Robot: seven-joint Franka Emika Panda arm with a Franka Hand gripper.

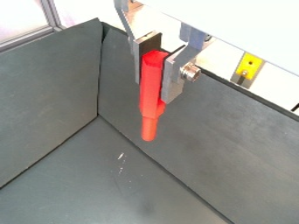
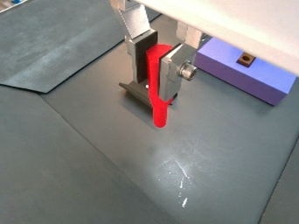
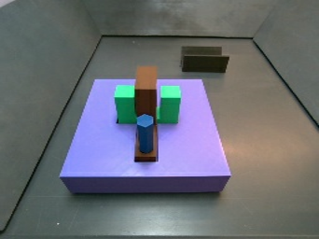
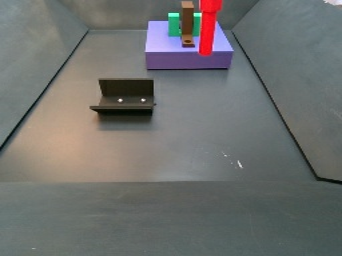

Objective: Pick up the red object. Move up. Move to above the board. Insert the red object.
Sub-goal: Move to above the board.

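In a side view the fixture (image 4: 124, 96) sits on the dark floor at left, with the purple slab (image 4: 187, 55) further right – on it the green block (image 4: 175, 22), the board (image 4: 191, 25) and a blue peg (image 3: 145, 133) standing in the board. The red object (image 4: 210, 27) hangs upright in the air in front of the slab. In both wrist views the gripper (image 1: 156, 72) is pinched on the red object's upper part, fingers (image 2: 176, 72) pressed flat on it, its lower end poking out clear of the floor.
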